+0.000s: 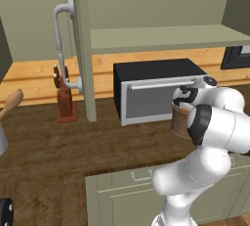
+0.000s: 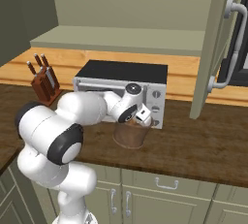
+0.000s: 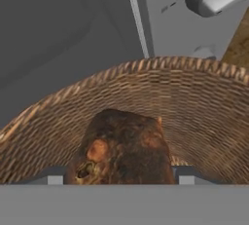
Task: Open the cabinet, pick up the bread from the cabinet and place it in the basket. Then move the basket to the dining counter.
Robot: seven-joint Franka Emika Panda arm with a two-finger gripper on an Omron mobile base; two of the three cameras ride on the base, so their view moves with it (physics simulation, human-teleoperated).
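- Bread (image 3: 121,146): dark brown lump lying inside the basket (image 3: 204,102), low between the fingers (image 3: 116,178) in the hand view; whether they touch it I cannot tell.
- Knife block (image 1: 65,103) stands on the bench (image 1: 44,146) at far left of the left base view, just beside the open cabinet door (image 1: 84,49) with its curved grey handle (image 1: 61,49).
- Toaster oven (image 1: 156,90) sits mid-bench under the cabinet shelf (image 1: 166,38).
- Basket stands on the bench touching the oven front, right of centre.
- Fingers spread fairly wide over the basket mouth; no clear grip seen.
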